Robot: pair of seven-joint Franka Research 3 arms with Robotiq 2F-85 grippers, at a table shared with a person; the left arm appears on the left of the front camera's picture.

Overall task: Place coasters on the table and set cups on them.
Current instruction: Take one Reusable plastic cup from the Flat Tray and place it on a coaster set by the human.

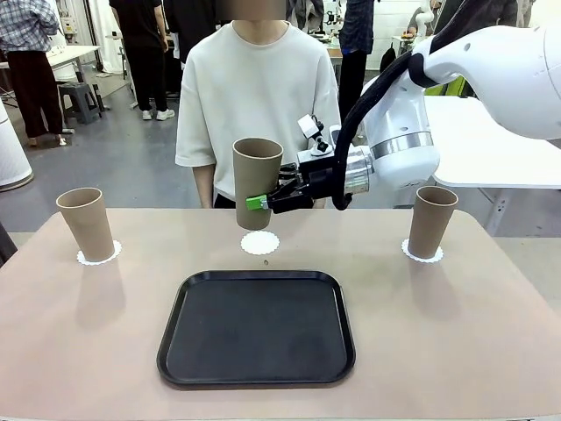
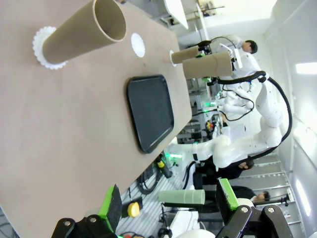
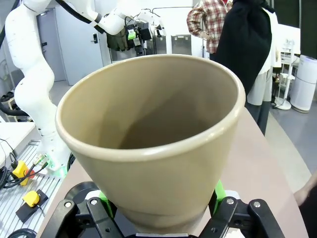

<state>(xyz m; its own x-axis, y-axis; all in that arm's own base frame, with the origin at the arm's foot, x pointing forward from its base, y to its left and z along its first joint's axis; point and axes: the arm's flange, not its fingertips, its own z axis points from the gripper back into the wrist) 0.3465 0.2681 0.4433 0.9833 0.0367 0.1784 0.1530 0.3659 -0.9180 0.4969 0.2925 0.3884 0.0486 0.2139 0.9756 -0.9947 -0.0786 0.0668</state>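
My right gripper point(image 1: 260, 203) is shut on a tan cup point(image 1: 257, 175), holding it upright in the air just above the bare middle coaster point(image 1: 259, 243) at the far side of the table point(image 1: 456, 333). In the right wrist view that cup point(image 3: 153, 134) rises between the green pads point(image 3: 218, 190). A second cup point(image 1: 86, 224) stands on the left coaster point(image 1: 98, 256), and a third cup point(image 1: 433, 221) stands on the right coaster point(image 1: 422, 253). My left gripper point(image 2: 168, 201) is open with nothing between its fingers, and it looks along the table past the near cup point(image 2: 81, 34).
A black tray point(image 1: 257, 327) lies bare in the middle of the table, near my side. A person in a pale shirt point(image 1: 254, 96) stands close behind the far edge, right behind the held cup. A white table point(image 1: 491, 149) stands at the back right.
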